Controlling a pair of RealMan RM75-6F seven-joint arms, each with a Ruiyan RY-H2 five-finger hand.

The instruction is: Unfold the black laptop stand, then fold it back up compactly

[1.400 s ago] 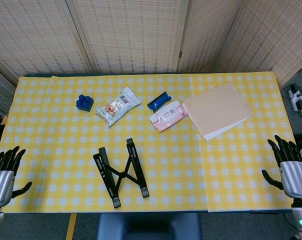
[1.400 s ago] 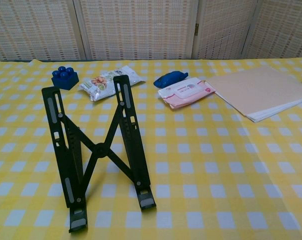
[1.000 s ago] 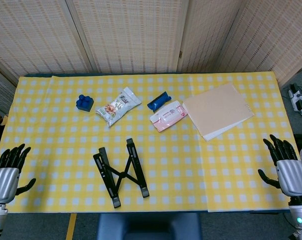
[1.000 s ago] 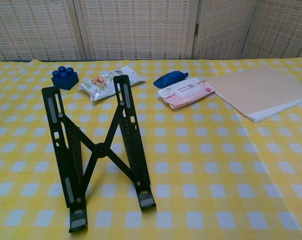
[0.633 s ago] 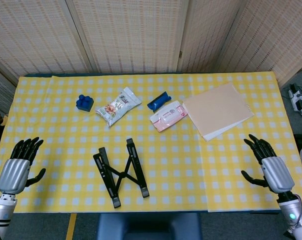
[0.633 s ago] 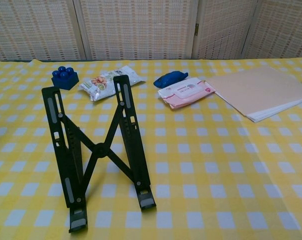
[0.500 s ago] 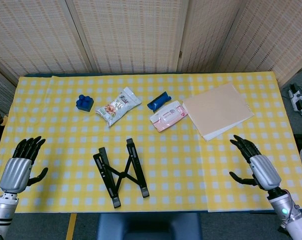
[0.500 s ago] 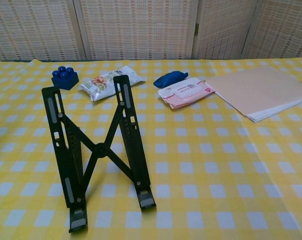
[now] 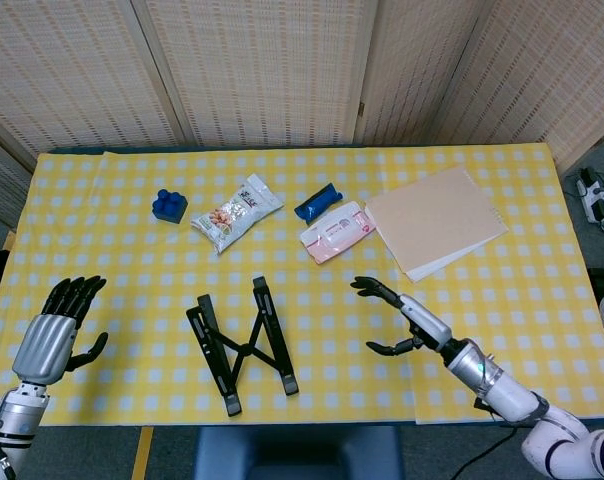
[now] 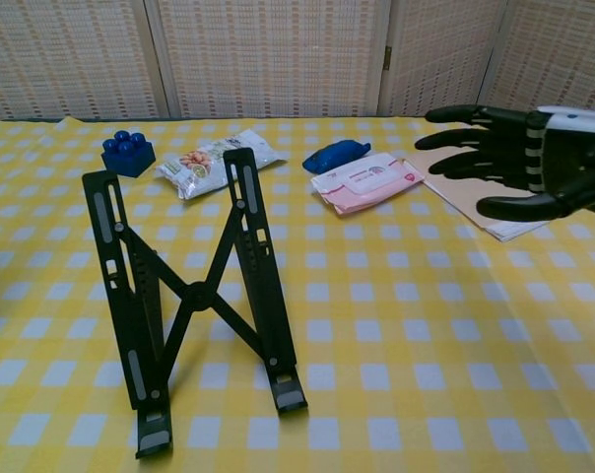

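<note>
The black laptop stand stands unfolded near the table's front edge, its two bars crossed in an X. My right hand hovers open to the right of the stand, fingers spread and pointing toward it, touching nothing. At the front left corner of the table my left hand is open too, well apart from the stand; only the head view shows it.
Along the back lie a blue toy brick, a snack packet, a blue wrapped item, a pink wipes pack and a tan paper stack. A yellow checked cloth covers the table.
My right hand has swept left from the table's right edge to just right of the stand, entering the chest view. My left hand has edged inward slightly. The stand has not moved.
</note>
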